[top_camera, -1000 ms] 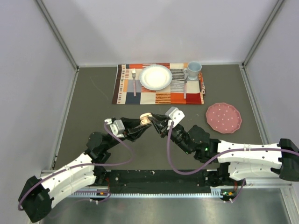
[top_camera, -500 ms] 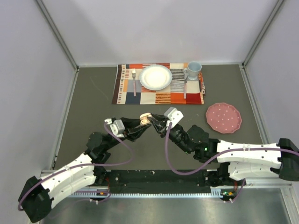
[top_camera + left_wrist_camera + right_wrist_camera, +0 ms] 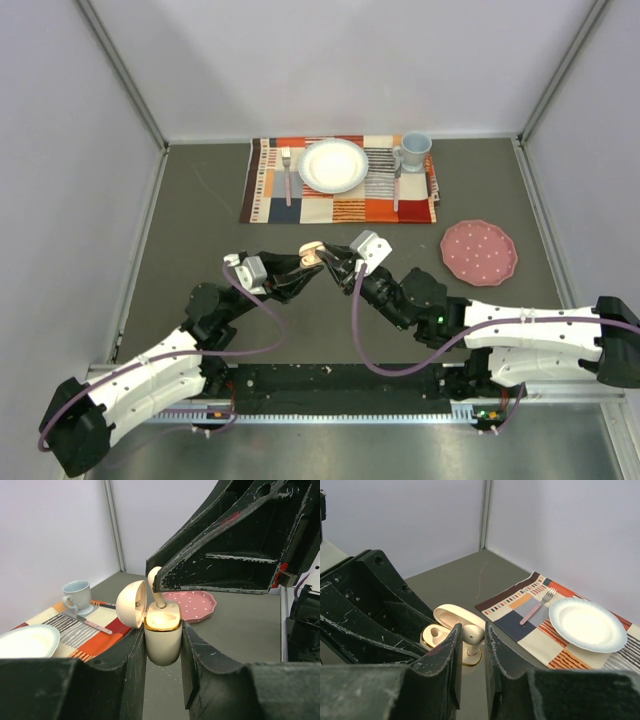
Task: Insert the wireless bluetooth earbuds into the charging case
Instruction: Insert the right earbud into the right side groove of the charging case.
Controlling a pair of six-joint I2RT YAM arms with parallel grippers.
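A white charging case (image 3: 162, 635) with a gold rim and its lid (image 3: 131, 604) swung open sits clamped in my left gripper (image 3: 163, 655), held above the table. My right gripper (image 3: 471, 639) is shut on a white earbud (image 3: 472, 632), its stem pointing down into the case's nearer socket (image 3: 470, 657). The other socket (image 3: 434, 634) shows empty. From above, both grippers meet tip to tip at the case (image 3: 313, 250) in the middle of the table.
A patterned placemat (image 3: 270, 195) at the back carries a white plate (image 3: 333, 165), a fork (image 3: 286, 172), a knife (image 3: 397, 187) and a pale blue cup (image 3: 414, 150). A pink dotted plate (image 3: 479, 251) lies to the right. Grey walls close in the table.
The right gripper stays at the case with the earbud. The left arm holds still.
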